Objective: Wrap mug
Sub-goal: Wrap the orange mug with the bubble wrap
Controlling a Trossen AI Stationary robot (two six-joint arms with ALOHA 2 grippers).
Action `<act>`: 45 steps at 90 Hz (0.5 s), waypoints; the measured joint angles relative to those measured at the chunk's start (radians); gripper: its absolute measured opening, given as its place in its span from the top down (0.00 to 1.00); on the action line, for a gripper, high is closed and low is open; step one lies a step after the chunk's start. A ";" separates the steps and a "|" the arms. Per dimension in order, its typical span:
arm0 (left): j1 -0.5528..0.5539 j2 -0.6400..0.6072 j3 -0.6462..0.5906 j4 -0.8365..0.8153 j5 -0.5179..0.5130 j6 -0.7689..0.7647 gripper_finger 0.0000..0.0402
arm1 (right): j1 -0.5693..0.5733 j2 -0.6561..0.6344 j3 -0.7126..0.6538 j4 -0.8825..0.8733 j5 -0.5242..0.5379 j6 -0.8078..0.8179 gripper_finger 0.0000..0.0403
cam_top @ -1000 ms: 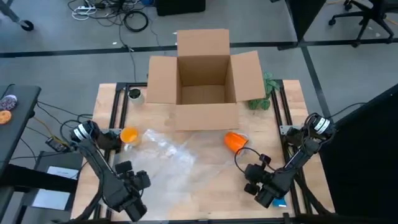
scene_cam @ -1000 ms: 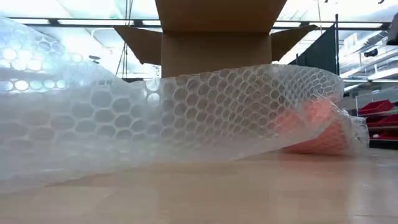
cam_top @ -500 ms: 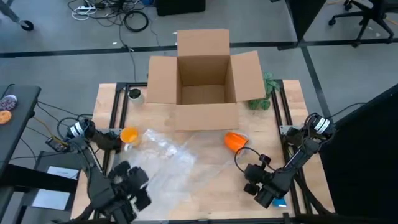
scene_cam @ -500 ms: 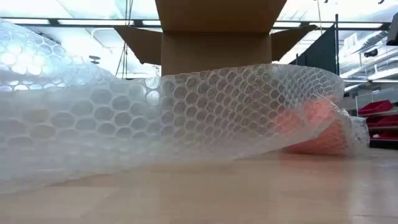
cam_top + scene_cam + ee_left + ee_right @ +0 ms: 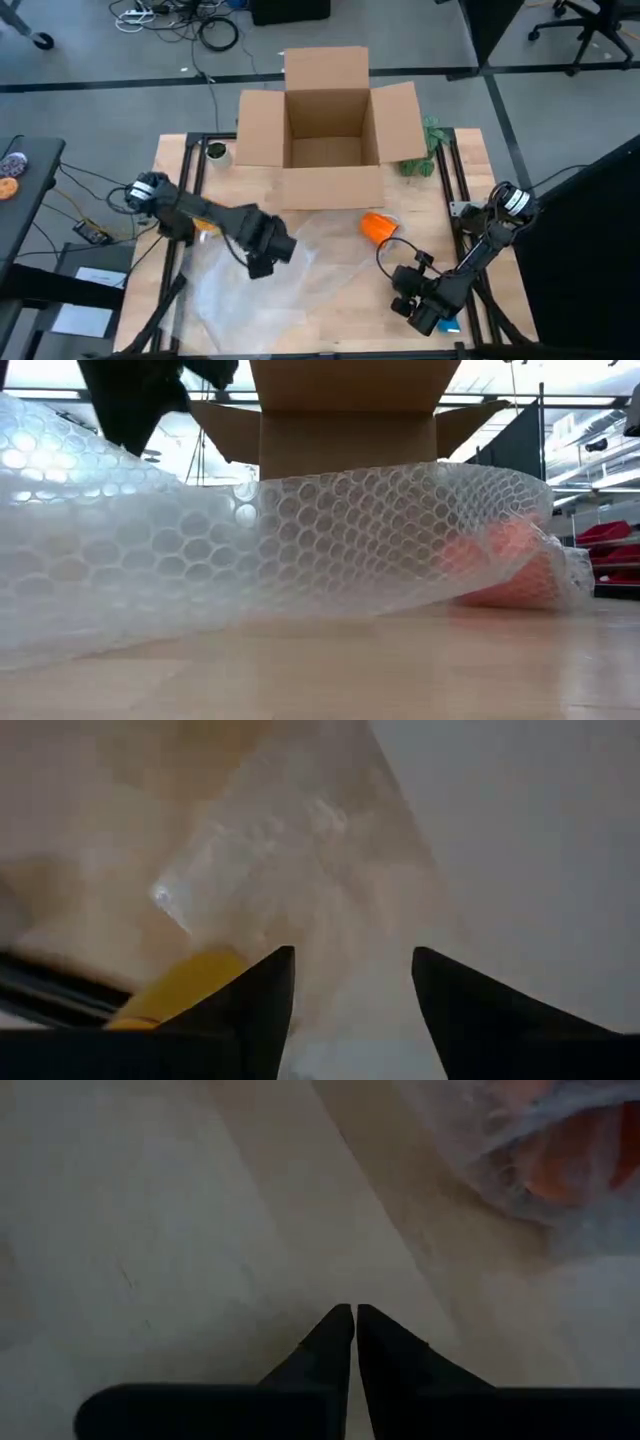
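Over table [image 5: 330, 320], left end effector [image 5: 262, 262] reaches (fingers parted) above bubble wrap [image 5: 250, 285].

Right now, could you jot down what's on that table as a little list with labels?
Mug: orange mug lying at the right edge of the bubble wrap.
Box: open cardboard box at the table's far side.
Left claw: left claw, open, over the wrap.
Right claw: right claw, shut, at the near right.
Other: another orange object at the left.
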 joint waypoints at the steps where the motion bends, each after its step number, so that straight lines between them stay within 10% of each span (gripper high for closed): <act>1: 0.009 0.000 -0.001 0.000 0.017 0.013 0.53 | 0.000 0.000 0.000 0.000 0.000 -0.001 1.00; 45: 0.197 0.000 -0.202 0.131 0.311 0.284 0.59 | 0.000 0.000 0.000 0.008 0.001 -0.004 1.00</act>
